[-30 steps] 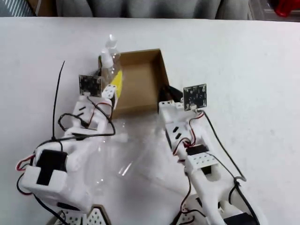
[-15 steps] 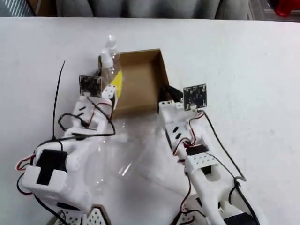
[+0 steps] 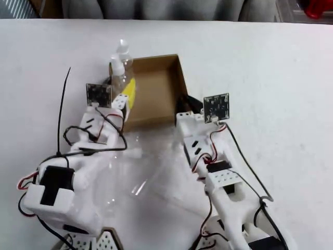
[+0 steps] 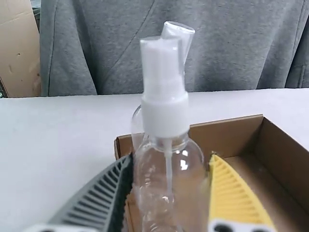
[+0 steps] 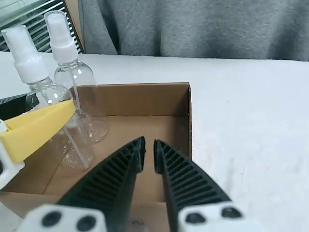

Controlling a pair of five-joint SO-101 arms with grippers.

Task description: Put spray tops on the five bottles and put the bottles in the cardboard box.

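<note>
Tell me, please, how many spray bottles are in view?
2. One bottle is clamped in the left gripper at the cardboard box's edge; the other bottle stands just behind it. Others may be hidden.

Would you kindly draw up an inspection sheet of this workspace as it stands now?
Surface: white table.
Job's things: open box at mid-table; one bottle with its spray top on, held at the box's left wall; second bottle, also topped, just beyond it, seemingly inside the box.
Clutter: clear plastic sheet between the arms.
Tools: left tool shut on the bottle; right tool shut, empty, above the box's near wall.
Cables: red and black wires along both arms; a black cable standing up by the left arm.
Surroundings: cardboard panel and a red object beyond the table.
</note>
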